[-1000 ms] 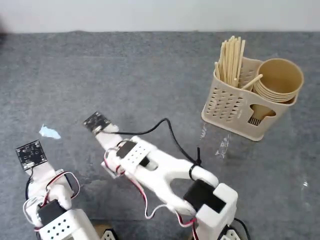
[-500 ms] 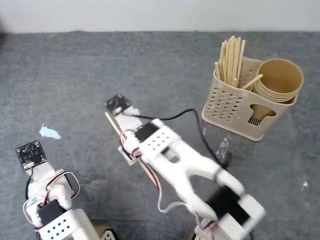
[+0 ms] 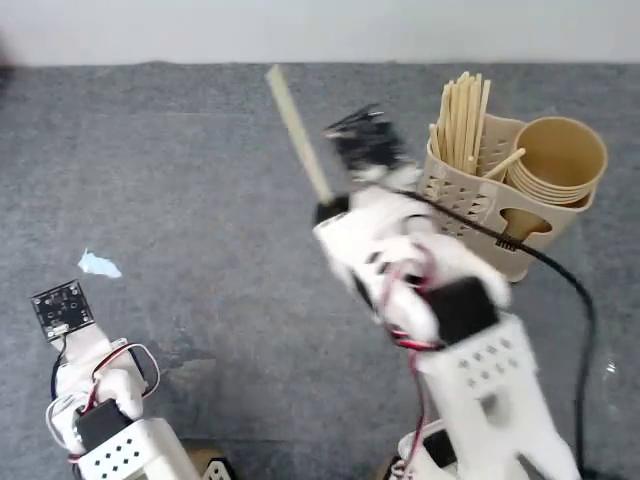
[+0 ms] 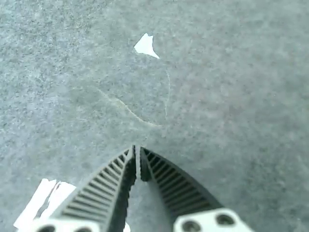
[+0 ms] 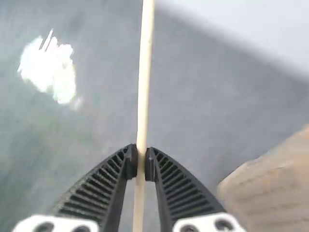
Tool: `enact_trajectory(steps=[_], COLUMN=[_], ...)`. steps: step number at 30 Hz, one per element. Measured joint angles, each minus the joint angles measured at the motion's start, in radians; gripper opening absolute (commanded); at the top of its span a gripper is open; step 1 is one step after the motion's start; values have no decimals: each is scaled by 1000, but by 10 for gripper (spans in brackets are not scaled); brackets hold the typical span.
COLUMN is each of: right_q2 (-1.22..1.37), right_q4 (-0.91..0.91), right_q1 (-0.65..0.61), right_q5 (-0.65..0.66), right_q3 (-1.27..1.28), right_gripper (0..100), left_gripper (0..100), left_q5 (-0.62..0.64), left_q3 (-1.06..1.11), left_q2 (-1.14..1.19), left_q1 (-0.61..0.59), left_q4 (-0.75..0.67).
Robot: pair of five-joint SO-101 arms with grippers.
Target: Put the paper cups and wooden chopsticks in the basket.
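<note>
High view: right gripper [image 3: 328, 208] is raised just beside the basket [image 3: 455, 215], on the side away from the cups. Its fingers are clamped on one wooden chopstick [image 3: 298, 130] near its lower end, and the stick slants up toward the far edge of the grey mat [image 3: 200, 150]. Right wrist view agrees: both pads touch the stick. The basket stands on the mat with a chopstick bundle [image 3: 462, 110] upright in one compartment and nested paper cups [image 3: 556, 160] in the other. Left gripper [image 4: 136, 162] hangs low over the mat with fingertips pressed together and nothing between them. A white scrap [image 4: 145, 45] lies ahead of it, well apart.
</note>
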Motion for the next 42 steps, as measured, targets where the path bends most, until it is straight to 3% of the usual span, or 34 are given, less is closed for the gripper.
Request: enact_trajectory(steps=[8, 16, 19, 26, 33, 42], right_q2=[-60, -60, -60, -60, -60, -135], right_q4=[-377, -1031, -1194, -1263, -1264, -1263], right_q1=[255, 370, 390, 431, 430, 430], right_q5=[21, 31, 31, 31, 31, 31], right_q3=[46, 381, 457, 597, 643, 643], right_gripper=[7, 7, 7, 23, 263, 266], left_gripper=[13, 13, 13, 13, 13, 13], left_q5=[0, 0, 0, 0, 0, 0], left_q3=[0, 0, 0, 0, 0, 0], left_q2=[0, 0, 0, 0, 0, 0], left_q1=[0, 0, 0, 0, 0, 0], left_q4=[0, 0, 0, 0, 0, 0])
